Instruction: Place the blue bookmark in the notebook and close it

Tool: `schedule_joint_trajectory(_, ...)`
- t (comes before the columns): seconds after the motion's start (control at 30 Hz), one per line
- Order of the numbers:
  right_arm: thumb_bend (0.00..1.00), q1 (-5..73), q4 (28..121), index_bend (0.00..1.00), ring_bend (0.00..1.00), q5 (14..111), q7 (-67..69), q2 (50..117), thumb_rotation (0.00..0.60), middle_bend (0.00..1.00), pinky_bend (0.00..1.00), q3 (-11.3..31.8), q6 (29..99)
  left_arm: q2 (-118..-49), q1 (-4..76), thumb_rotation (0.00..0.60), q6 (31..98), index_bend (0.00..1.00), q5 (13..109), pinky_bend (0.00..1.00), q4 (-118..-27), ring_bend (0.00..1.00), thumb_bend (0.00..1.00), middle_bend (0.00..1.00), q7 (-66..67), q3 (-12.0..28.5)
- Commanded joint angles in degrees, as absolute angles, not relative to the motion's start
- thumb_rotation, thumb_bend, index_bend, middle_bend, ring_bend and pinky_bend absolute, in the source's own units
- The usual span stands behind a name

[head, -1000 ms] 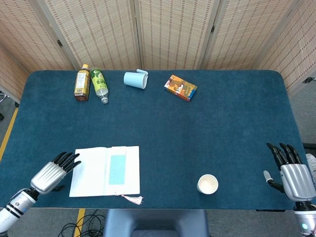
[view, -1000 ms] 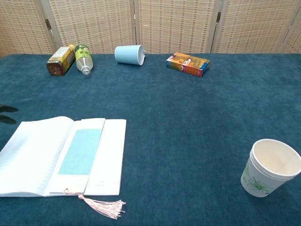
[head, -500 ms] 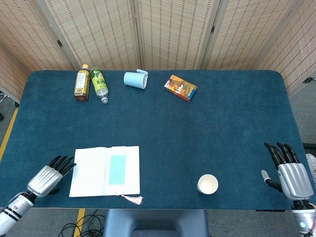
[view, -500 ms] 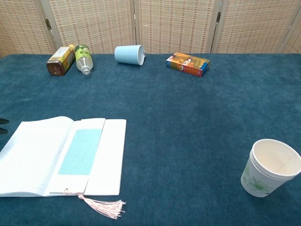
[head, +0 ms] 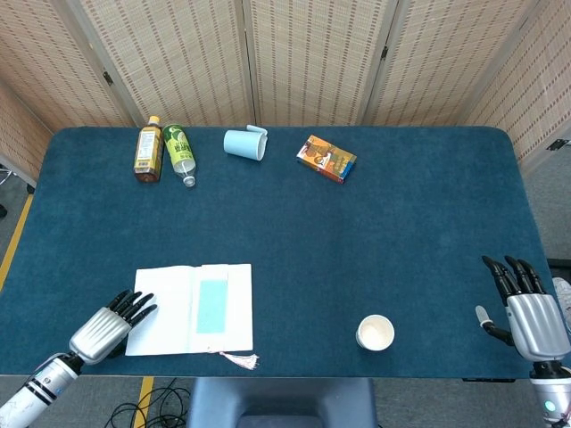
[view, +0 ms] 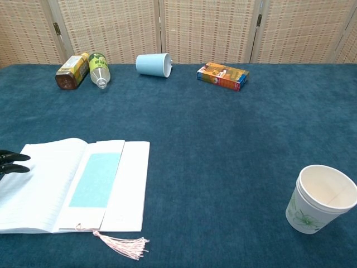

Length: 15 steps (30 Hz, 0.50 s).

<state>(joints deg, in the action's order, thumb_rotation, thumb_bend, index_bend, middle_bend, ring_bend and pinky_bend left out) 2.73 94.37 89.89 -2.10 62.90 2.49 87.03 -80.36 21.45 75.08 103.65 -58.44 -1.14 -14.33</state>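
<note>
Already the dark blue felt-covered table [head: 357,241] carries everything the task needs near its front-left corner: the open white paper notebook [head: 169,312] lies flat there, pages up. Its left page is the side to swing over, which likely explains the placement of the robot's left hand [head: 111,325]: at the notebook's left edge, with fingers spread, holding nothing, dark fingertips [view: 14,162] just over the page margin, seemingly ready to lift that cover.

The pale blue rectangular bookmark [head: 211,305] rests along the gutter on the right page, its pink tassel [view: 122,244] trailing off the notebook's front edge, so insertion looks done and only closing remains.

The right hand [head: 526,312] waits empty, fingers apart, at the front-right corner, well clear of the white paper cup [head: 375,333].
</note>
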Motion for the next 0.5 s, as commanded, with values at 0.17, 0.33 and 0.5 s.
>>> schedule_joint_trajectory(0.17,0.30,2.36,93.94,0.07,0.09,89.78,-1.74,63.10,0.600,0.19,0.11,2.44,87.60,-82.62,22.39,0.600,75.65,0.08,105.24,0.12,-58.47,0.00,0.17,0.00,-2.57,-13.86)
schedule_joint_trajectory(0.33,0.30,2.11,93.58,0.07,0.09,89.38,-1.45,63.13,0.600,0.19,0.11,2.54,87.94,-85.25,22.70,0.600,77.55,0.10,105.85,0.12,-56.02,0.00,0.17,0.00,-5.49,-12.87)
schedule_joint_trajectory(0.5,0.30,1.89,93.47,0.07,0.09,89.16,-1.25,63.14,0.600,0.19,0.11,2.60,88.24,-87.56,23.12,0.600,79.51,0.15,105.96,0.12,-53.31,0.00,0.17,0.00,-9.38,-11.80)
